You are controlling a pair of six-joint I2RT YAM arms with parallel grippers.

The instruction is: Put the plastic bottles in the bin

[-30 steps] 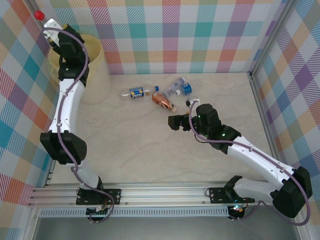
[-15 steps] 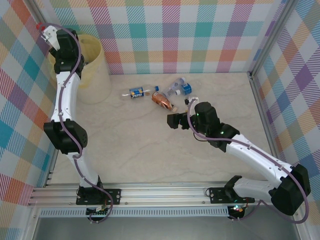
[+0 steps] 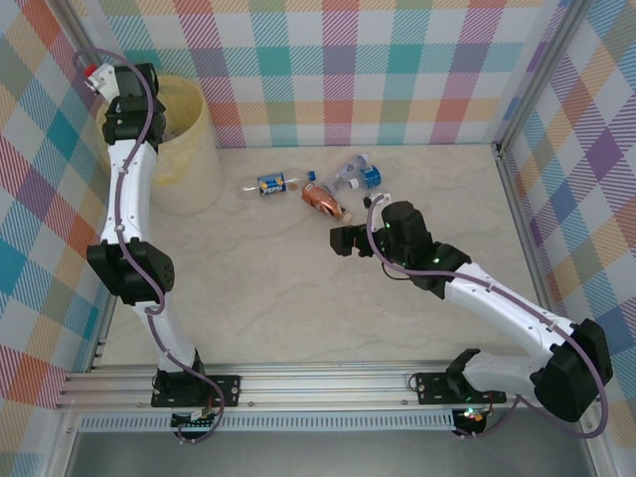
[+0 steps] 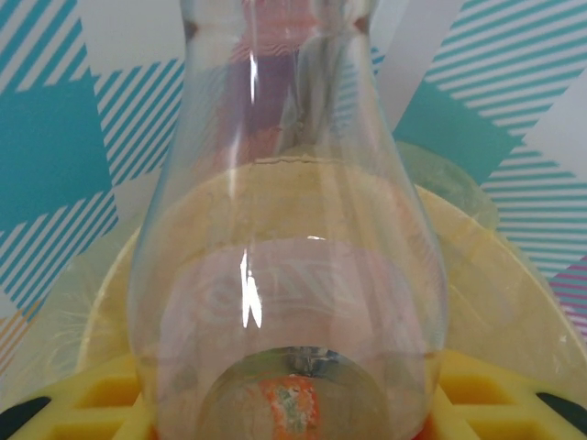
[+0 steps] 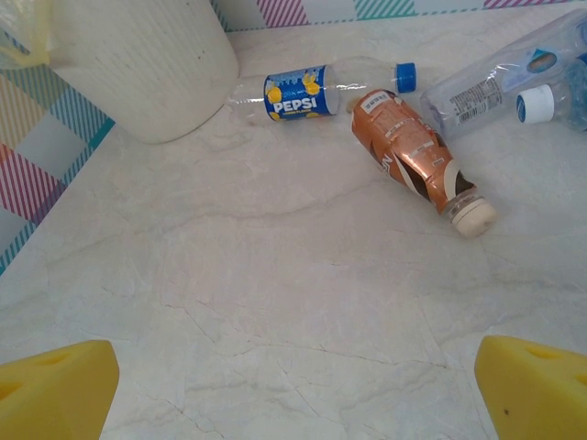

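Observation:
My left gripper is shut on a clear plastic bottle with a red cap, held high by the far-left wall at the left rim of the bin. In the left wrist view the bottle stands between the yellow pads, with the bin's pale rim behind it. On the table lie a Pepsi bottle, a copper-labelled bottle and two clear bottles, one white-capped. My right gripper hovers open just short of them, holding nothing.
The bin's wall stands left of the Pepsi bottle. Checked walls close the back and both sides, with a metal post along the right. Bare marble tabletop stretches between the arms.
The left arm has brought the held bottle down and right towards the bin's rim. The right gripper has crept slightly left, still open.

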